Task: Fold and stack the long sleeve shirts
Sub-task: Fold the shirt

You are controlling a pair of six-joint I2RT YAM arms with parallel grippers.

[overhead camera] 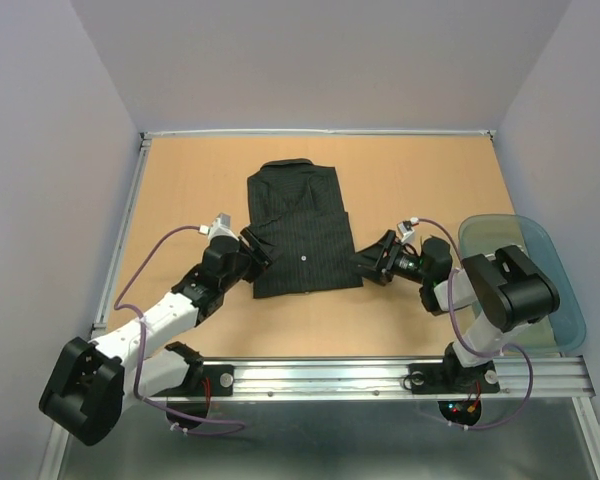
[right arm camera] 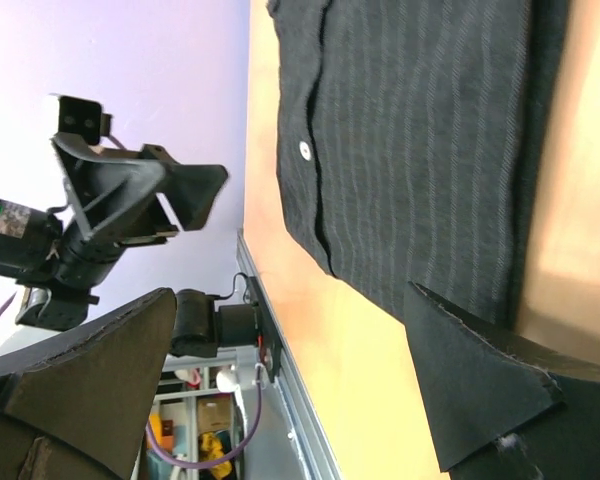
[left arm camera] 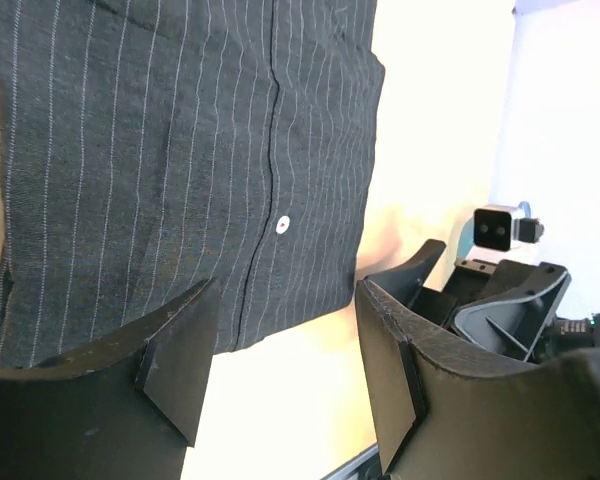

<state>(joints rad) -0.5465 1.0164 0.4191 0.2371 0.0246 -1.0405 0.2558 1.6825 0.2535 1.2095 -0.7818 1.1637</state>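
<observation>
black pinstriped button-up shirt (overhead camera: 302,232) lies folded mid tan bench (overhead camera: 430,180), nothing stacked yet; left pincer (overhead camera: 257,250) at its 8 o'clock, right pincer (overhead camera: 372,262) at 4, both released, empty.

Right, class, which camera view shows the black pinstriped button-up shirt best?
The top external view: the whole folded black pinstriped shirt is in sight there, from collar to hem. Each wrist view shows only part of its lower front, with one white button.
</observation>
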